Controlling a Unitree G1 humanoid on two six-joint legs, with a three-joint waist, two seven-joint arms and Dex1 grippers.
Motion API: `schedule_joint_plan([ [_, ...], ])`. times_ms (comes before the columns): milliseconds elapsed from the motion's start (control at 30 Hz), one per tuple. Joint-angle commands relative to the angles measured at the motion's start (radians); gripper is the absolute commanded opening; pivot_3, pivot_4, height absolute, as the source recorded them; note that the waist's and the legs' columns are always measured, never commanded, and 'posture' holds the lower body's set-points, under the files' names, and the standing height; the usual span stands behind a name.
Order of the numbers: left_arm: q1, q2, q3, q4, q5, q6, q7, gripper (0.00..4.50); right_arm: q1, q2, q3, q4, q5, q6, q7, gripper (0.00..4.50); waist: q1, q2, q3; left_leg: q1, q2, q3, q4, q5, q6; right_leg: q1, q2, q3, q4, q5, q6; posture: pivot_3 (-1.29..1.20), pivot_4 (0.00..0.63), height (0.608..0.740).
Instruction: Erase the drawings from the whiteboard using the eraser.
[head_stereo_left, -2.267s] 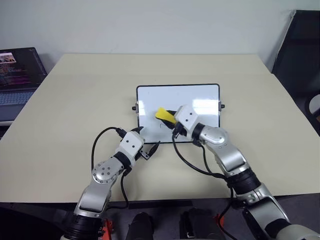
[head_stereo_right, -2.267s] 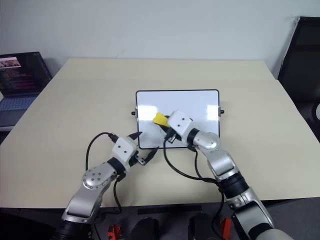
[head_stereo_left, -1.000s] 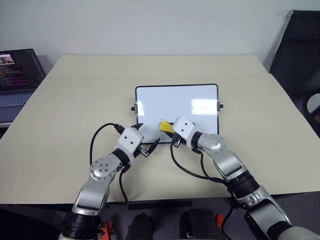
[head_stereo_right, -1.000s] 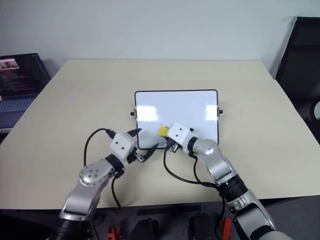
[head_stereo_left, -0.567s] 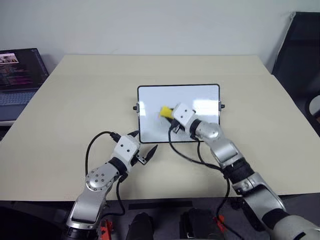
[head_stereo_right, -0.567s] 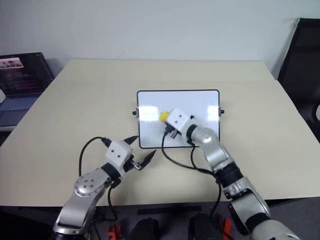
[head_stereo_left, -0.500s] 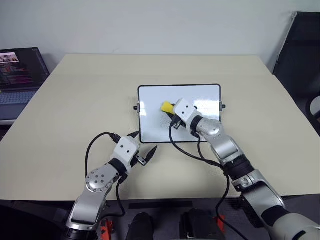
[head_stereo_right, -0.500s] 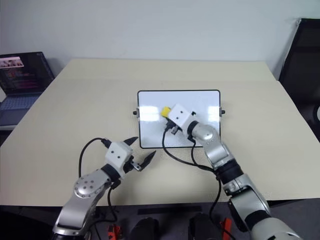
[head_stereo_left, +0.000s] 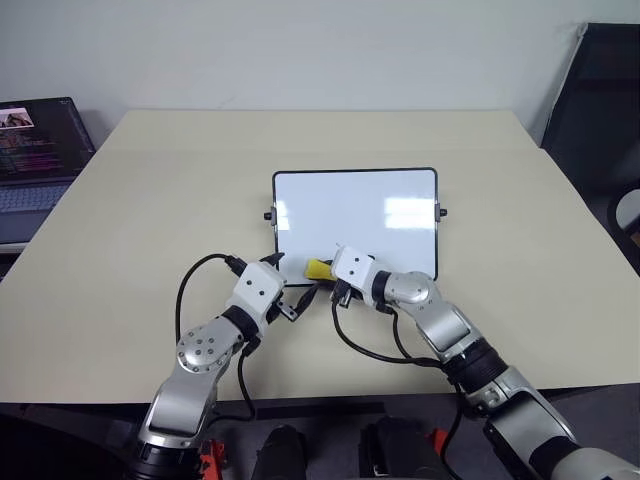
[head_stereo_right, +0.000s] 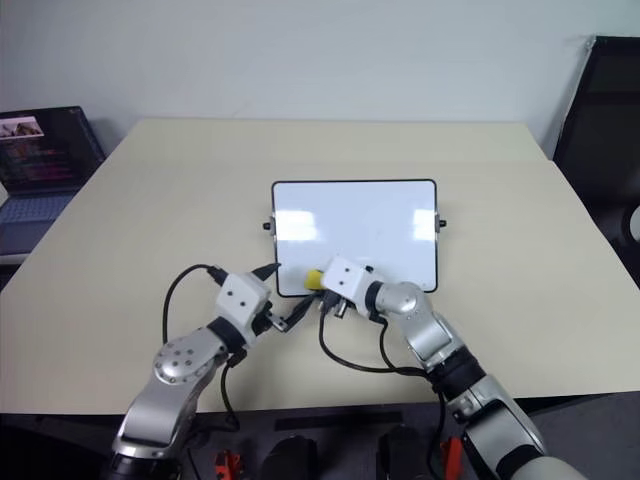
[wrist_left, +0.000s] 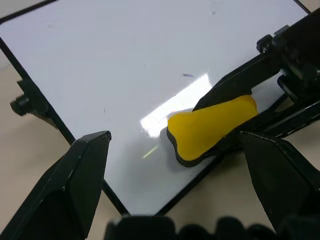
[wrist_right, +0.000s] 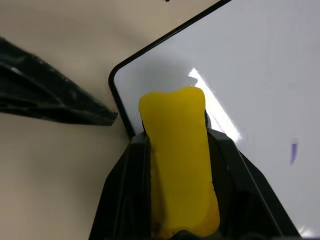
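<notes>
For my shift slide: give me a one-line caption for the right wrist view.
Right gripper shut on the yellow eraser, its tip at the whiteboard corner; one small mark remains nearby.

head views overhead, wrist views close, sharing whiteboard (head_stereo_left: 355, 222)

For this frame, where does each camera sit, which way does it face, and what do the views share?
Left and right eye views: on the head, looking forward and down at the table; both arms show.
Left wrist view: on the left wrist, looking along the open left gripper at the whiteboard.
Right wrist view: on the right wrist, looking along the right gripper, shut on the eraser.
Shared: eraser, whiteboard corner, one small drawing.
</notes>
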Motion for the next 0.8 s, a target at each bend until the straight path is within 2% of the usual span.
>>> schedule_joint_plan([
  [33, -0.013, -0.003, -0.008, -0.008, 0.000, -0.016, -0.002, 4.50, -0.067, -0.027, -0.105, 0.086, -0.022, -0.002, -0.102, 1.17, 0.000, 0.000, 0.000, 0.000, 0.000, 0.000, 0.000, 0.000, 0.000, 0.000, 0.000, 0.000, 0.000, 0.000, 0.000, 0.00, 0.150, 0.740],
  [233, -0.017, 0.005, -0.010, 0.001, -0.003, -0.024, -0.013, 4.50, -0.075, -0.062, -0.141, 0.133, -0.031, -0.021, -0.155, 1.17, 0.007, 0.000, 0.000, -0.001, 0.000, 0.000, 0.000, 0.000, 0.000, 0.000, -0.001, 0.000, -0.001, 0.000, 0.000, 0.00, 0.150, 0.740],
  [533, -0.016, 0.007, -0.011, -0.009, -0.004, -0.021, -0.020, 4.50, 0.131, -0.108, -0.031, -0.079, -0.038, 0.071, -0.012, 1.17, 0.018, 0.000, -0.002, -0.001, -0.001, 0.000, 0.000, 0.000, 0.000, 0.001, -0.002, 0.000, -0.002, 0.000, 0.001, 0.00, 0.150, 0.740],
  [667, -0.015, 0.008, -0.009, -0.011, -0.002, -0.020, -0.021, 4.50, 0.089, -0.107, -0.056, -0.042, -0.040, 0.070, -0.035, 1.17, 0.003, 0.000, -0.002, 0.001, 0.000, 0.000, 0.000, 0.000, 0.000, 0.001, -0.001, 0.000, -0.001, 0.000, 0.000, 0.00, 0.150, 0.740],
  [800, -0.019, 0.008, -0.009, -0.008, -0.001, -0.020, -0.023, 4.50, -0.025, -0.077, -0.113, 0.078, -0.029, 0.021, -0.115, 1.17, 0.000, 0.000, -0.001, 0.001, 0.000, 0.000, 0.000, 0.001, 0.002, 0.001, 0.000, 0.000, -0.001, 0.001, -0.001, 0.00, 0.150, 0.740],
])
